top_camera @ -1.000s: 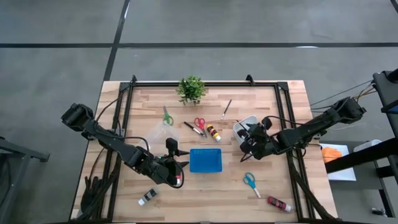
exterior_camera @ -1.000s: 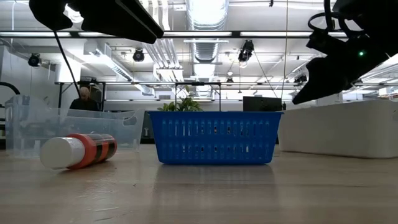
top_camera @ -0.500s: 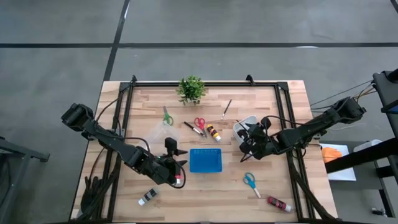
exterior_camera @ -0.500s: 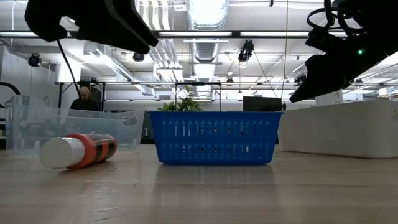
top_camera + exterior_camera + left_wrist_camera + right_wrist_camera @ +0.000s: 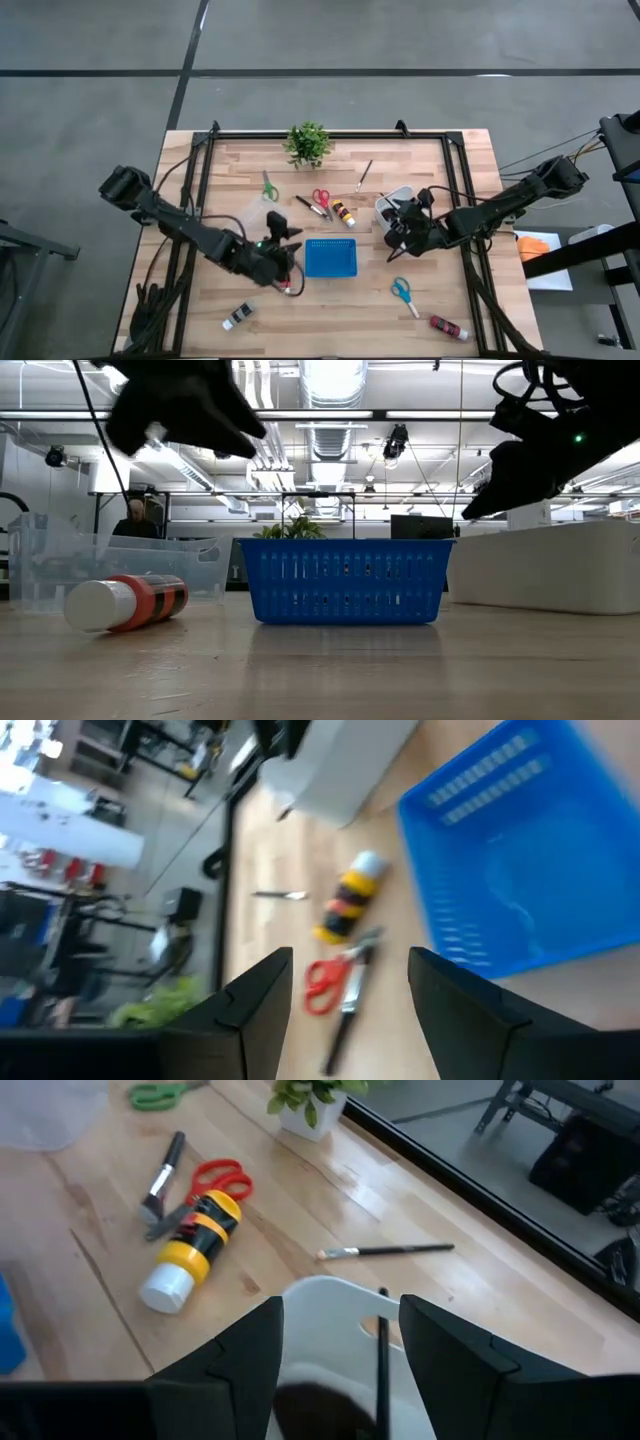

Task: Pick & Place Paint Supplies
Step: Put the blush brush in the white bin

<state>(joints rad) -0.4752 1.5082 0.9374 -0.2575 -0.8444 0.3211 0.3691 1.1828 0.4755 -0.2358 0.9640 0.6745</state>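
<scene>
while left gripper (image 5: 281,272) hovers fingers apart, empty, beside blue plastic mesh basket (image 5: 330,257), red-labelled paint bottle (image 5: 125,601) lies near table's front-right edge; right gripper (image 5: 399,238) open over white container (image 5: 392,203).

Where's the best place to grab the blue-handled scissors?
From straight above, probably at the pivot of the blue-handled scissors, closing across the shut blades: they lie flat on the wood, so that narrow width is the easiest part to pinch.
</scene>
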